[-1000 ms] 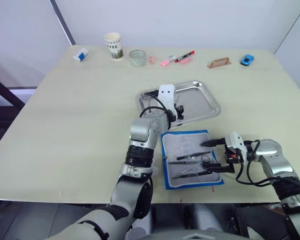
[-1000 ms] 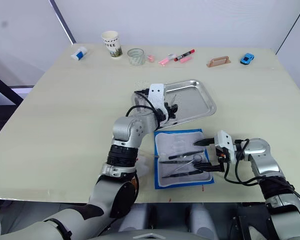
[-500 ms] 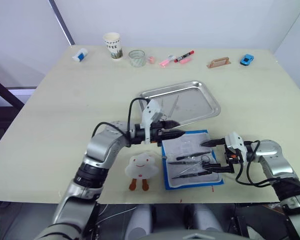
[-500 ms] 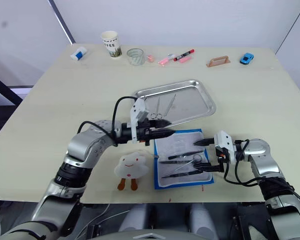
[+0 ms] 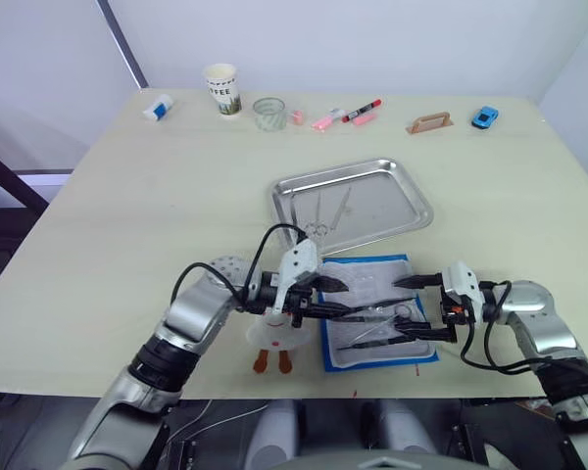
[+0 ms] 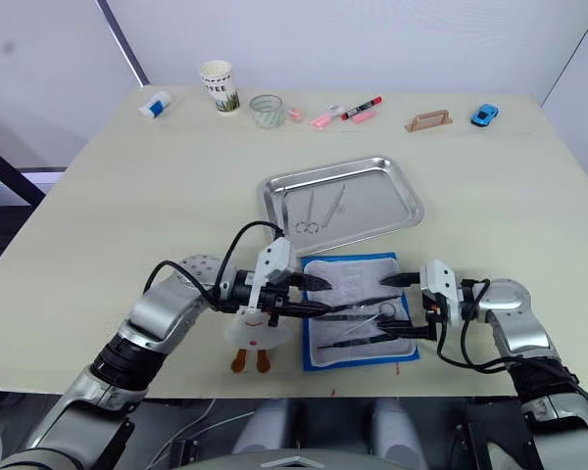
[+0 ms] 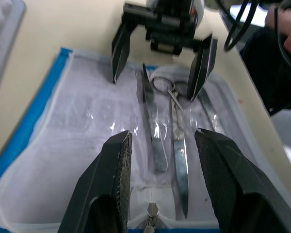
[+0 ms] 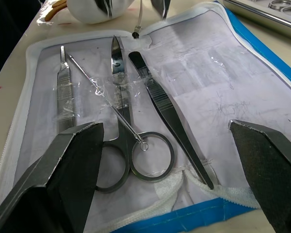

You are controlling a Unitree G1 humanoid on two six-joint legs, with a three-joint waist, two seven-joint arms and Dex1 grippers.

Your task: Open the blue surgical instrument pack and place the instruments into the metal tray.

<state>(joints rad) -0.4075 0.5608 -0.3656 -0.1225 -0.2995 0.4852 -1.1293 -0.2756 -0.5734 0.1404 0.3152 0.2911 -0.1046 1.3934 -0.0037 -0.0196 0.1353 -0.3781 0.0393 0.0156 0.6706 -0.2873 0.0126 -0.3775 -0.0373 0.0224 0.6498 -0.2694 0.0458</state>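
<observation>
Best done by closing the spread left gripper [image 5: 335, 298] on a single tool in the open blue surgical instrument pack [image 5: 376, 311] at the table's near edge, gripping mid-shaft where no neighbour overlaps, with the right gripper [image 5: 418, 306], jaws wide, steadying the pack's right side. Worth reading from the right wrist view: scissors [image 8: 120, 141], a thin probe [image 8: 106, 104] crossing them, forceps [image 8: 169, 109] and another flat tool [image 8: 64, 92] under clear plastic, the crossing being a likely snag. Visible from the head views instead: three instruments [image 5: 328, 209] already lying in the metal tray [image 5: 392, 171] just beyond the pack, and a white plush toy [image 5: 274, 333] just left of it.
</observation>
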